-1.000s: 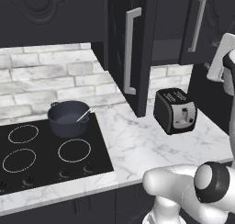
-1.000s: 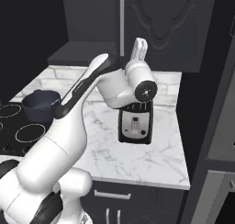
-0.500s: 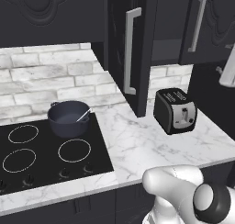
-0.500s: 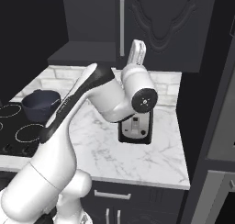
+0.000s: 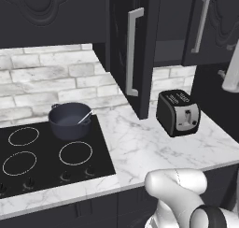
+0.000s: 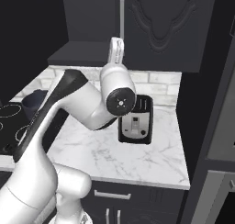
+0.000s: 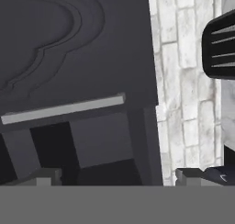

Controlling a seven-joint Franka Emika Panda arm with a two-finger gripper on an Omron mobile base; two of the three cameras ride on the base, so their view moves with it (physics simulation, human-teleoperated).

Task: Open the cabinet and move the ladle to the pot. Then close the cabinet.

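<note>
A home kitchen.
A black hob (image 5: 46, 157) was set into a marble counter (image 5: 140, 147) below carved black wall cabinets (image 5: 140, 59), beside a toaster (image 5: 178, 112).

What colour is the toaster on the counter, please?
Black with silvery trim; the toaster shows best in the left base view.

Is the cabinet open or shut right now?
Open: the cabinet's left door is swung out edge-on, baring the dark shelf inside.

The light is soft and even, with no glare. The white counter (image 5: 140, 143) and the brick wall (image 5: 46, 82) look bright. The cabinet (image 7: 78, 58) just past the fingers (image 7: 43, 177) is very dark, so its inside is perhaps too dim to see. Edges look a little blocky, not blurred.
</note>
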